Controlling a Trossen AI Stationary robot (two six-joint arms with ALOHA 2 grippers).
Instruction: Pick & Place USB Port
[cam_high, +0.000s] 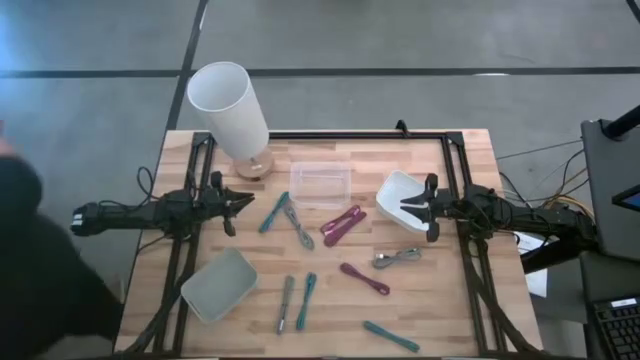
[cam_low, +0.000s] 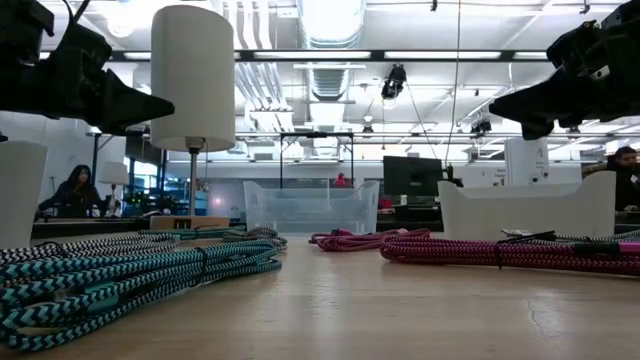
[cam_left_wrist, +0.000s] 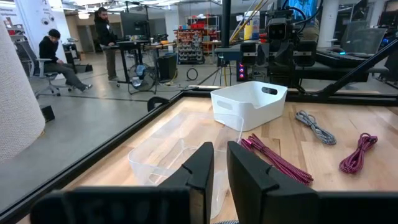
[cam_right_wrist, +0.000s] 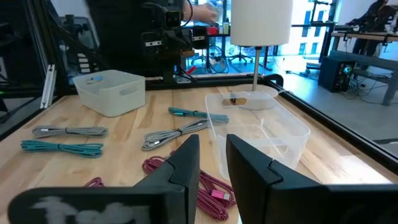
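Several braided USB cables lie coiled on the wooden table: teal (cam_high: 274, 212), grey (cam_high: 300, 232) and magenta (cam_high: 342, 224) ones near the middle, with more (cam_high: 364, 278) toward the near edge. A clear plastic box (cam_high: 320, 184) stands at the far middle. My left gripper (cam_high: 248, 203) hovers level above the table's left side, pointing right. Its fingers (cam_left_wrist: 220, 149) stand a narrow gap apart with nothing between them. My right gripper (cam_high: 404, 207) hovers level at the right, pointing left. It is open (cam_right_wrist: 212, 142) and holds nothing.
A white-shaded lamp (cam_high: 232, 115) stands at the far left on a wooden base. A white bin (cam_high: 400, 198) sits beside my right gripper, and a pale bin (cam_high: 219, 284) sits at the near left. A black frame (cam_high: 330, 134) edges the table. People sit in the room beyond.
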